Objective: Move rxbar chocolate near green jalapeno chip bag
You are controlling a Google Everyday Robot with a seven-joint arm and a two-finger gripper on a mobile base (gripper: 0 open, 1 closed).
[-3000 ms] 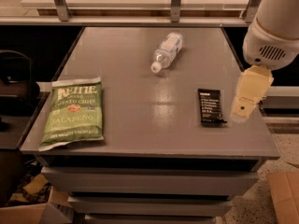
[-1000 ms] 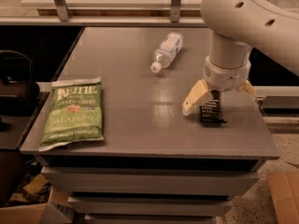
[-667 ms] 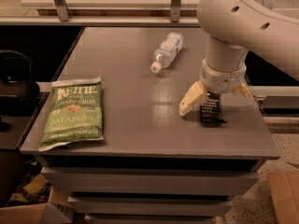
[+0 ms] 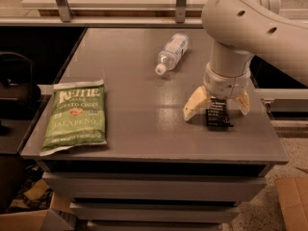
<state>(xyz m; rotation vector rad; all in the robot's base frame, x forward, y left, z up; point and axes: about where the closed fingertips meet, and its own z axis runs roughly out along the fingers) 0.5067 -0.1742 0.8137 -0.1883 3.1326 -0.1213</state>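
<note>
We are poising our gripper [image 4: 219,106] wide open, low over the bench's [image 4: 144,81] right side, straddling the rxbar chocolate [image 4: 219,119], which is lying seemingly ungrasped, well apart from the green jalapeno chip bag [image 4: 74,115] at the left, so the whole carry is remaining.

Clear plastic water bottle [image 4: 172,53] on its side at far middle of grey table [image 4: 144,129], white cap toward near left, well apart from gripper [image 4: 216,112] low at right. Cardboard boxes [image 4: 293,201] on floor below.
</note>
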